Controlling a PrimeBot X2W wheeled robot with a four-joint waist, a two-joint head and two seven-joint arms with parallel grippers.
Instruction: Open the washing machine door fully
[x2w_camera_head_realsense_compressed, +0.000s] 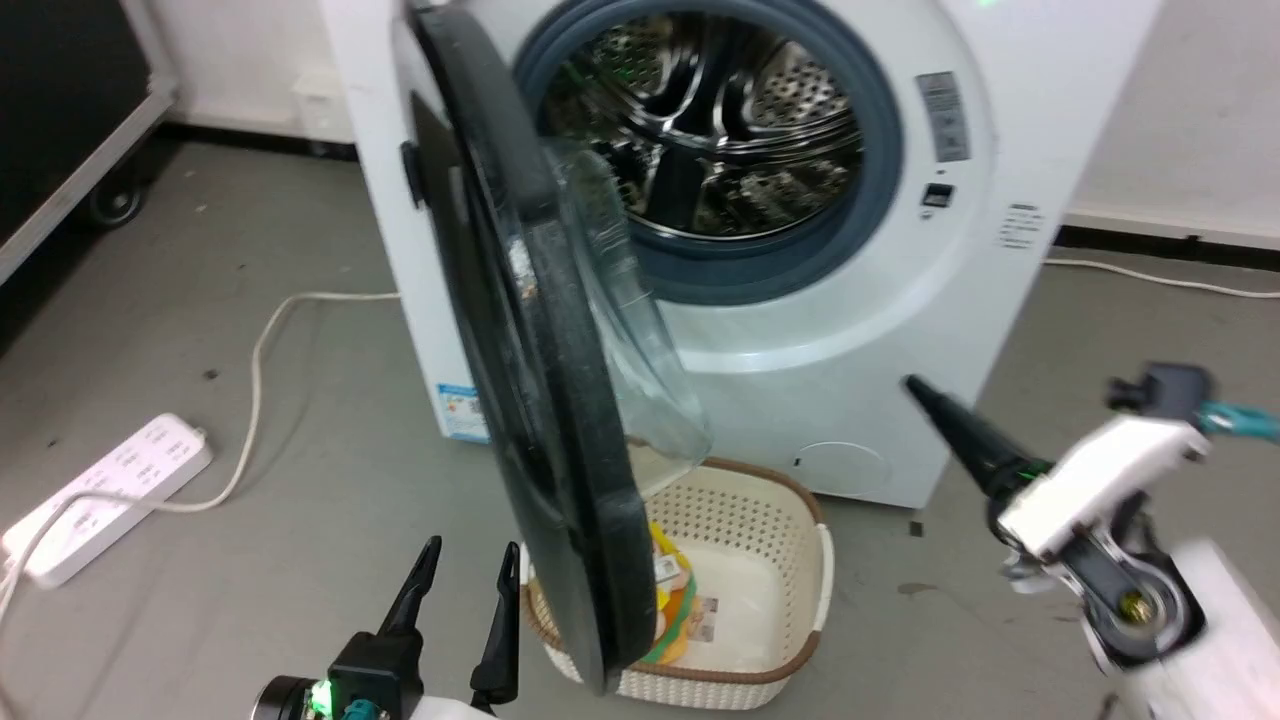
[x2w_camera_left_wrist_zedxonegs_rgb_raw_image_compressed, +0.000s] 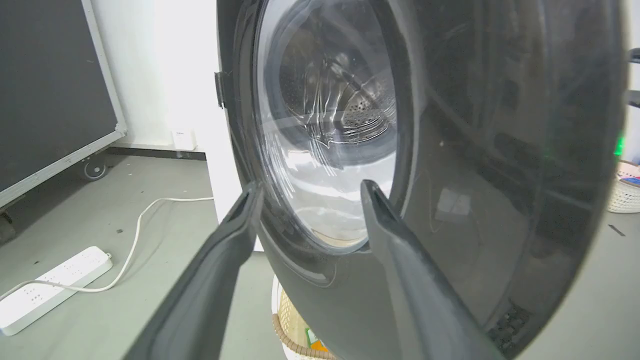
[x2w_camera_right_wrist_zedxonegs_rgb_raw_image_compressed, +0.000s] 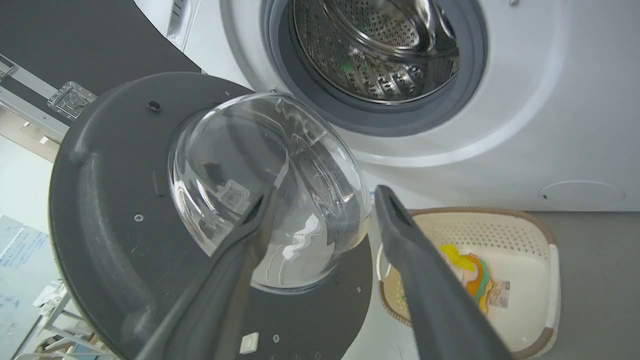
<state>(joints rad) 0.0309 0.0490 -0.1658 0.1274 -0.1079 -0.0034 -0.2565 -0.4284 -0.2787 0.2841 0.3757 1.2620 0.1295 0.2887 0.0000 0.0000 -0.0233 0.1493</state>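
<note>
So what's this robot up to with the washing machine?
It is opening the washing machine door. The door stands swung out, roughly square to the machine, above a basket. Both claws are open and hold nothing: the left claw is near the door's outer face, the right claw on its glass-bowl side.

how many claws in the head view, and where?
2. Left claw at lower left of the head view, open, next to the washing machine door's lower edge. Right claw at right, open, apart from the door, in front of the white machine.
</note>
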